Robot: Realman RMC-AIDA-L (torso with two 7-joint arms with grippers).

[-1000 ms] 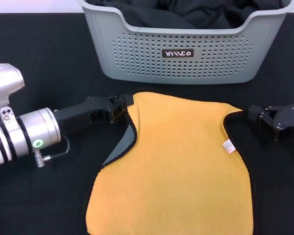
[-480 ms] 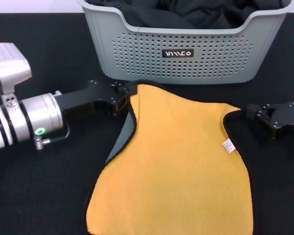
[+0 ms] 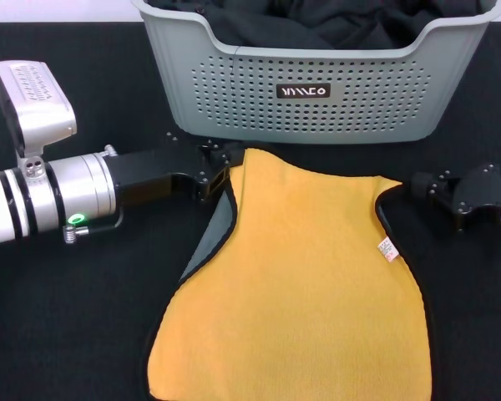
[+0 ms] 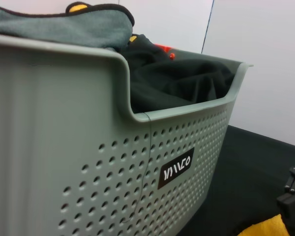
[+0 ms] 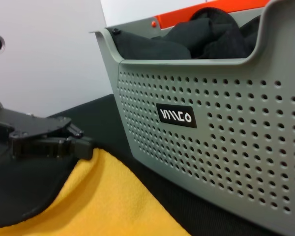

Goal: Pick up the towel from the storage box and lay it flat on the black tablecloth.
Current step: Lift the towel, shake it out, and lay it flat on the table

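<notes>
**Towel out of the box, both grippers at its far corners**

Towel (image 3: 301, 284) lay yellow-orange face up on the black tablecloth (image 3: 67, 334), just in front of the storage box (image 3: 317, 92), its near end wide and its far end drawn narrower. Along the edge nearest the left arm a strip of the grey face was turned up, and a small white label (image 3: 388, 249) sat near the opposite edge. The dark trim ran around the whole outline.

The left gripper (image 3: 221, 167) sat low at the towel's far corner, just in front of the box wall, its black fingers pinched together on the towel's corner there. The right gripper (image 3: 430, 189) hung at the towel's other far corner, also just in front of the box, with its tips beside the trim; whether those fingers were parted or pressed together could not be told.

Inside the box, folded black cloth pieces (image 3: 334, 21) filled the space up to the rolled rim. The black logo plate (image 3: 302, 90) faced the towel. In the left wrist view another grey fleece cloth (image 4: 64, 27) with dark trim showed above the box's rim.
</notes>
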